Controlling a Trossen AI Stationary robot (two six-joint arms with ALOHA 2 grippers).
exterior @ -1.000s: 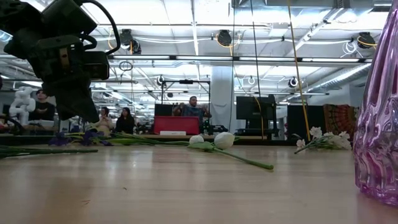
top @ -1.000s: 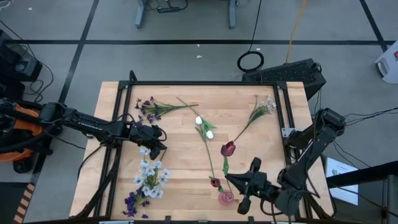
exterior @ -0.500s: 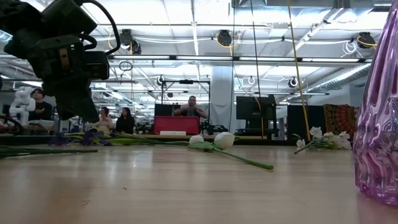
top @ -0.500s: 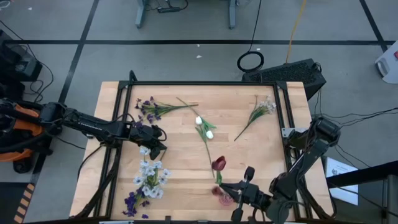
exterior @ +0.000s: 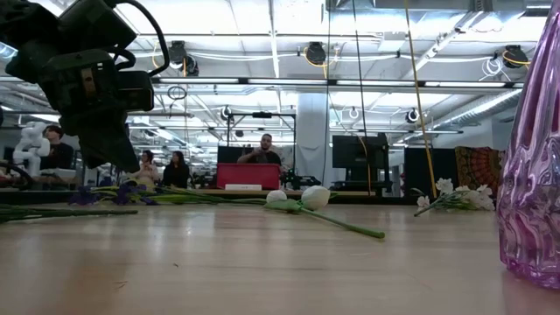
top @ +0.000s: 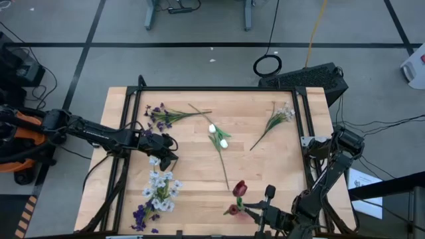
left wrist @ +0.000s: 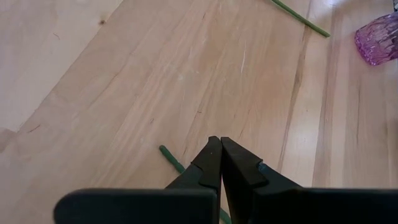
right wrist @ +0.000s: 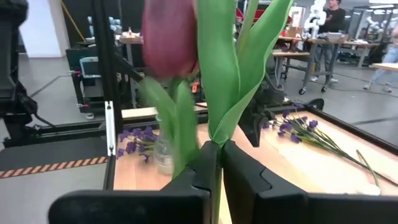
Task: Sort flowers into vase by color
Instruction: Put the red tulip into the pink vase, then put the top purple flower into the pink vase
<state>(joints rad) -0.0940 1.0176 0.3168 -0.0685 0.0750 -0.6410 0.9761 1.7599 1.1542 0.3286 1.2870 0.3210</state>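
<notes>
High view: we find the right hand (top: 260, 214) at the near edge of the tabletop (top: 192, 159), its fingers loosening on the green stem of a dark red tulip (top: 239, 188), just beside the pink vase (left wrist: 377, 39) there. We judge the step in hand to be delivery of this tulip into the vase; the stem end is already in the mouth and the fingers are starting to release. Left hand (top: 170, 147) hangs over the left side with fingers together, holding nothing, near the white blossom cluster (top: 159, 187). White tulips (top: 218, 137) lie mid-tabletop, unsorted.
</notes>
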